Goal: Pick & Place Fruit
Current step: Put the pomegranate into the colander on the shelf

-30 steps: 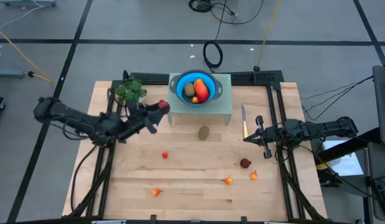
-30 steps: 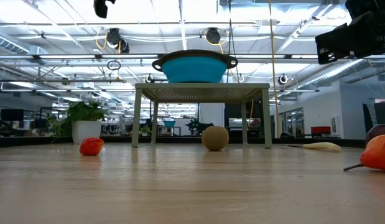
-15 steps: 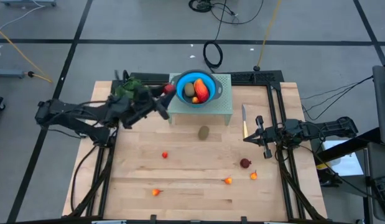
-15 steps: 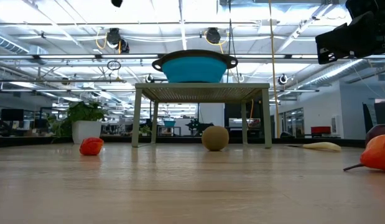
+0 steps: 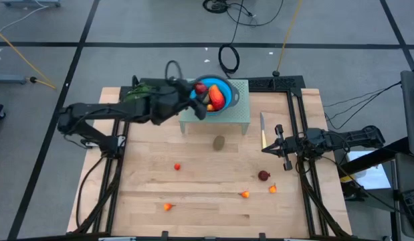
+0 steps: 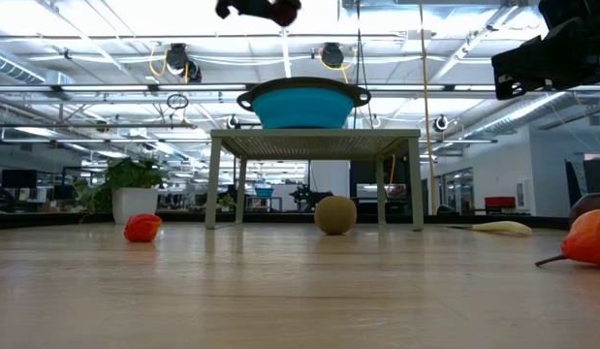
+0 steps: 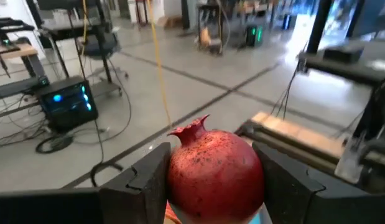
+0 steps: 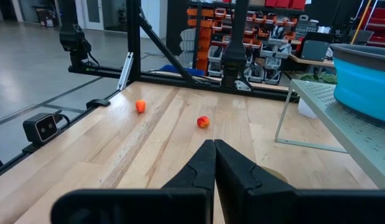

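A round blue bowl (image 5: 228, 89) sits on top of a small pale green rack with legs (image 5: 240, 114) at the back of the wooden table (image 5: 207, 194). Inside the bowl lie a long orange-red fruit (image 5: 217, 98) and a brown oval fruit, which is mostly hidden by the arm.

The left claw (image 5: 200, 89) is up in the air, right over the bowl. Its two fingers squeeze a dark red round fruit with a little crown (image 7: 214, 175) from both sides. From low down, the left claw and its fruit hang high above the bowl.

The right claw (image 8: 213, 163) waits near the right edge of the table, with its fingers pressed together and nothing between them.

On the table there is one more brown oval fruit (image 5: 219, 142), just in front of the rack. There is one more dark red round fruit (image 5: 263, 175) near the right arm. Four tiny orange-red fruits lie apart on the wood: one (image 5: 177, 167) in the middle, one (image 5: 168, 207) near the front, and two (image 5: 245, 195) (image 5: 272, 189) close to the dark red one.

A slim yellow-handled knife (image 5: 263, 131) lies beside the rack. A green leafy bunch (image 5: 135, 94) sits by the left arm.
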Controlling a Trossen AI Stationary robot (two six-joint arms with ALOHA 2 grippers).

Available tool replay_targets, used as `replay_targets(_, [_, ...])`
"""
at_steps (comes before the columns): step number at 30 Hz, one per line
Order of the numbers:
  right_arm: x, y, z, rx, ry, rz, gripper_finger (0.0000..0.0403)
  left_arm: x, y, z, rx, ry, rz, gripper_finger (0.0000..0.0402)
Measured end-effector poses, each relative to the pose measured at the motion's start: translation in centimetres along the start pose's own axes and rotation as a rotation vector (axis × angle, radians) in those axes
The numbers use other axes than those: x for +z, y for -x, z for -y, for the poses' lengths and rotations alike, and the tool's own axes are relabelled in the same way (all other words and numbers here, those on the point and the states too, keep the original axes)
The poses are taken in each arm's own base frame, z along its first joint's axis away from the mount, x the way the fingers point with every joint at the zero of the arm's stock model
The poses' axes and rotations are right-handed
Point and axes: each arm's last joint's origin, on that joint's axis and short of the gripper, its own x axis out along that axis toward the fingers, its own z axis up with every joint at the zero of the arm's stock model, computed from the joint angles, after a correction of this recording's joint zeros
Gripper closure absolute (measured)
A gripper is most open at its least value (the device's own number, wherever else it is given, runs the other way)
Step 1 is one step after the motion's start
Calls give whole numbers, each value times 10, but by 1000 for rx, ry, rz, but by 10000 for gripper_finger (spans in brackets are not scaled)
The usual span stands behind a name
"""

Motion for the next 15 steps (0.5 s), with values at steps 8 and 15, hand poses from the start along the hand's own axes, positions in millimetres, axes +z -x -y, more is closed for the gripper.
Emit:
replay_targets(8, [0,0,0,0,0,0,403,-17,-37,-2,-30,-58,-117,211])
replay_targets(15, [0,0,0,3,0,0,403,-35,-52,-12,-37,-61,-248,202])
